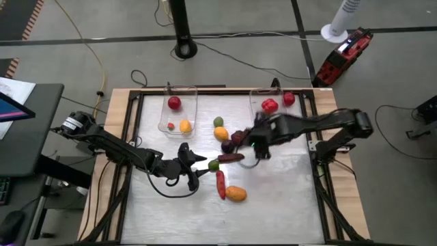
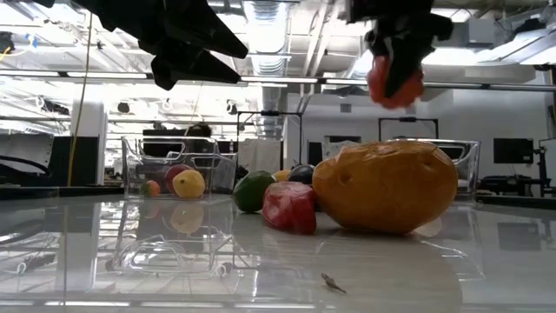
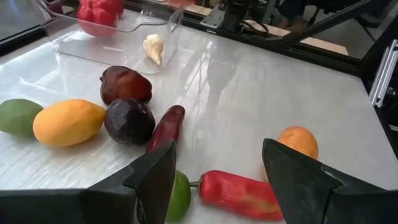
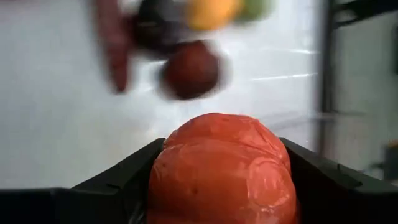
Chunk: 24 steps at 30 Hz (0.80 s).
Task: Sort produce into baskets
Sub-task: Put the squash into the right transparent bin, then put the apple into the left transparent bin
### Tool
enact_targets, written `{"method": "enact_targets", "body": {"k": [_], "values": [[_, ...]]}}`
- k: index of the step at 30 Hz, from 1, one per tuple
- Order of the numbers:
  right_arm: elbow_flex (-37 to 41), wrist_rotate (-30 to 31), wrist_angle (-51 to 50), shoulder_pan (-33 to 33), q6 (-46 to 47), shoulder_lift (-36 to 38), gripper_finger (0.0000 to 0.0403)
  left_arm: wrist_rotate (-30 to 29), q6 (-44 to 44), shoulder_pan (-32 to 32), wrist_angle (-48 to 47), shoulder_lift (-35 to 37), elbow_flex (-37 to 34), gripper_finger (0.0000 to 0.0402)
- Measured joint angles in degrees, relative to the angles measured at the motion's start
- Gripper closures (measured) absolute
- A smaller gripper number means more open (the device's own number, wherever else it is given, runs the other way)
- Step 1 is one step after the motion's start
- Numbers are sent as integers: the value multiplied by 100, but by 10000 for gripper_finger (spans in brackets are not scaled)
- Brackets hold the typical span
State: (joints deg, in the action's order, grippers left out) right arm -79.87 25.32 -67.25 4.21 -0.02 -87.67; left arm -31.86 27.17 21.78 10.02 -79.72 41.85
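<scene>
Right hand (image 4: 217,180) clamped on red-orange produce piece (image 4: 221,168), lifted clear above tabletop (image 1: 273,198), over middle cluster. Left hand (image 3: 217,180) partly spread, holding nothing, hovering just over green piece (image 3: 179,196) and red chili (image 3: 239,194). Orange piece (image 1: 235,194) near chili. Left basket (image 1: 179,113) holds red and yellow pieces; right basket (image 1: 273,101) holds two red ones.

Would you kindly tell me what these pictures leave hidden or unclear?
- High view: the piece held by the right gripper is hidden beneath the arm.
- Right wrist view: the produce behind the held red piece is motion-blurred.
- Low view: the orange piece hides what lies behind it.
- Left wrist view: the green piece is half hidden by a finger.
</scene>
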Motion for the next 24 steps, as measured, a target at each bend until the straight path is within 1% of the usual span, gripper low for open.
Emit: {"method": "enact_targets", "body": {"k": [1, 4, 8, 10, 11, 13, 16, 18, 21, 24], "values": [[54, 101, 36, -105, 1, 185, 87, 0, 14, 0, 0, 0, 0, 176], [226, 152, 32, -560, 19, 635, 84, -4, 19, 0, 0, 0, 0, 176], [464, 149, 118, -1361, 29, 943, 70, -83, 30, 0, 0, 0, 0, 176], [602, 23, 247, -1733, -30, 1027, 58, -205, 44, 0, 0, 0, 0, 176], [644, -140, 300, -1888, -60, 1031, 51, -268, 51, -1, 0, 0, 0, 176], [651, -350, 315, -2100, -86, 997, 36, -346, 46, -2, -2, 0, 0, 176], [651, -517, 300, -2172, -90, 959, 19, -354, 25, -2, -4, 0, 0, 176], [651, -654, 366, -2060, -44, 970, 13, -354, 10, -2, -10, 0, 0, 176], [584, -676, 447, -1683, 75, 974, 11, -354, -128, -2, -12, 0, 0, 176], [583, -747, 850, -1176, 224, 962, 15, -294, -292, -2, -22, 0, 0, 176]]}}
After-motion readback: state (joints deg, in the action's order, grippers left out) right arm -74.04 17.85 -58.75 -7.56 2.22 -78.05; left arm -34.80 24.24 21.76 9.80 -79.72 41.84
